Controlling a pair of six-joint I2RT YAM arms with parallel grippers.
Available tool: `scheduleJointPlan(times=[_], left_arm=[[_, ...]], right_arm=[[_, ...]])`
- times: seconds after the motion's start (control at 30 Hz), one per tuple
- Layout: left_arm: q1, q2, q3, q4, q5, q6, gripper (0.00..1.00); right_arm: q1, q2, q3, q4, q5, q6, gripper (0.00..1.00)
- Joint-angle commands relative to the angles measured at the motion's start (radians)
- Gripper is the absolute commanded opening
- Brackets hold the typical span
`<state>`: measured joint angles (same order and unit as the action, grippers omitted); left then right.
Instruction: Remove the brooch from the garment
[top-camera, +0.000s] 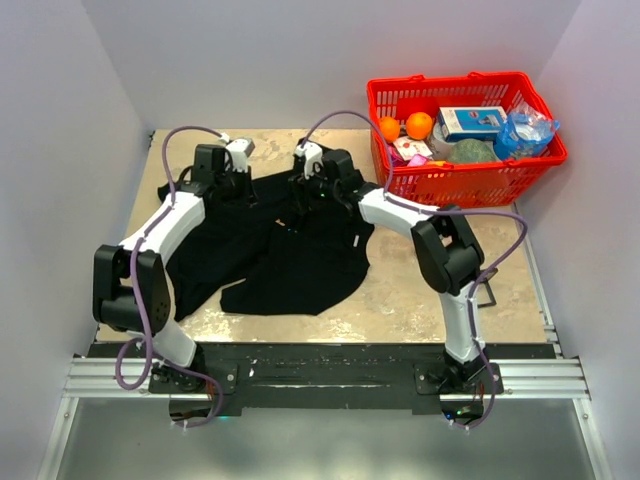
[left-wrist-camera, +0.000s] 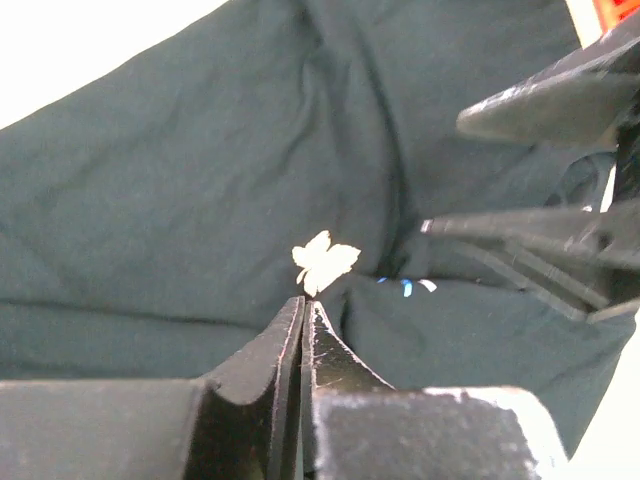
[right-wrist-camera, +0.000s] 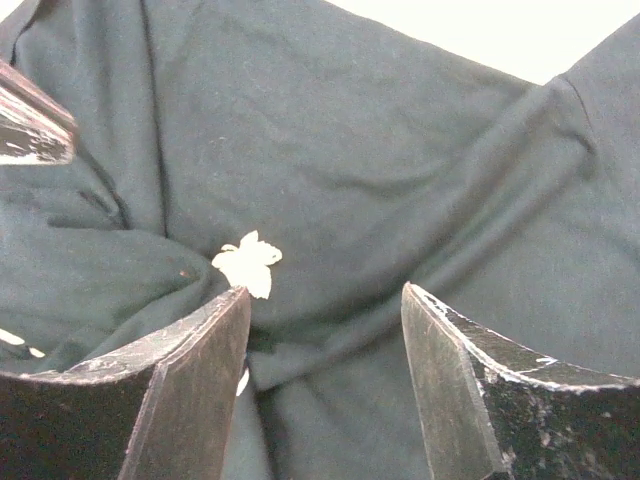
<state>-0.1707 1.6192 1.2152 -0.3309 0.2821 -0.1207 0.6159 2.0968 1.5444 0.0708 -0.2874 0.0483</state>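
One black T-shirt lies crumpled across the middle of the table. A small pale leaf-shaped brooch sits on its far part, beside a fold. The left fingers are pressed together, their tips in the air above the cloth, short of the brooch. The right fingers stand spread and empty, the brooch just past one tip. A red basket holding oranges and packets stands at the far right.

A pale leaf-shaped brooch sits on the crumpled black garment.
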Motion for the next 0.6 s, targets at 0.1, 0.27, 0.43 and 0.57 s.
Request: scheduleJointPlan(times=[0.1,0.27,0.43,0.57], left_arm=[[0.011,0.064,-0.095,-0.002,0.098,-0.005,0.09],[0.011,0.105,-0.146,0.02,0.097,0.006,0.09],[0.011,0.131,-0.192,0.004,0.135,0.0,0.08],[0.011,0.162,-0.21,-0.008,0.126,-0.002,0.08]], right_arm=[[0.03,0.083,0.051,-0.037,-0.099,-0.152,0.59],[0.062,0.057,-0.009,-0.045,-0.075,-0.198,0.56],[0.119,0.003,-0.105,-0.055,-0.082,-0.283,0.56],[0.137,-0.001,-0.145,-0.051,-0.082,-0.285,0.56]])
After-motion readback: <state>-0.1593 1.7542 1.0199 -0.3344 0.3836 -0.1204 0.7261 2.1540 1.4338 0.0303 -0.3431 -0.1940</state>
